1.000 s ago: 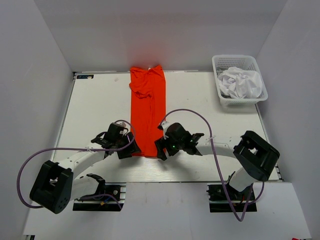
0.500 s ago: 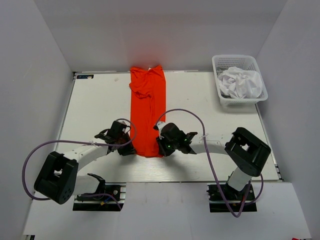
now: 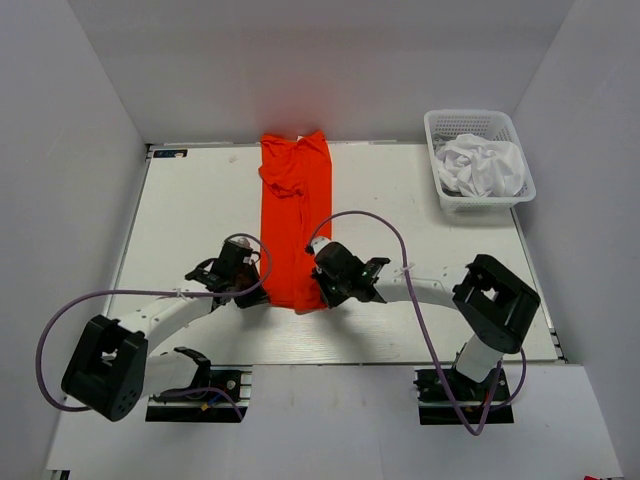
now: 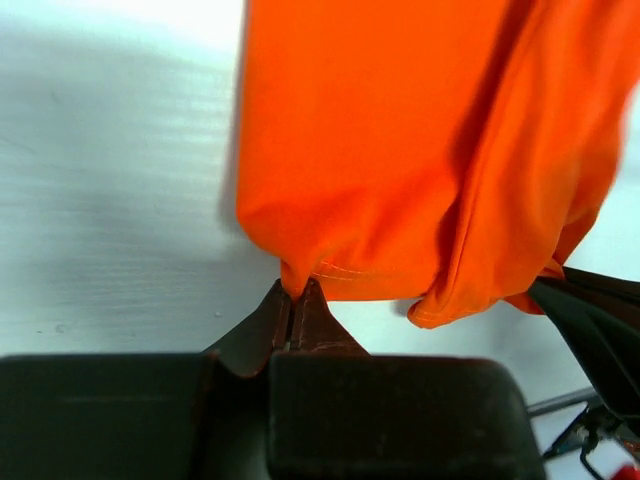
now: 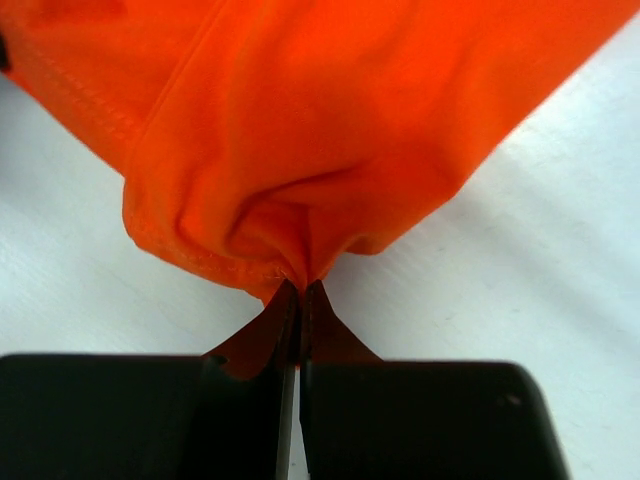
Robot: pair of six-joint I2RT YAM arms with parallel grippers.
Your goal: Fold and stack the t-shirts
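Two near corners of orange-red shirt (image 3: 296,215), a long folded strip down the table's (image 3: 200,220) middle, pinched tight in left claw (image 4: 296,298) and right claw (image 5: 300,290). White shirt (image 3: 483,167) crumpled in basket (image 3: 480,203) far right, visible from above only; bunched hem stitching at wrists only.

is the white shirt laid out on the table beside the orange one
No, the white t-shirt sits crumpled inside the basket at the far right, well apart from the orange t-shirt.
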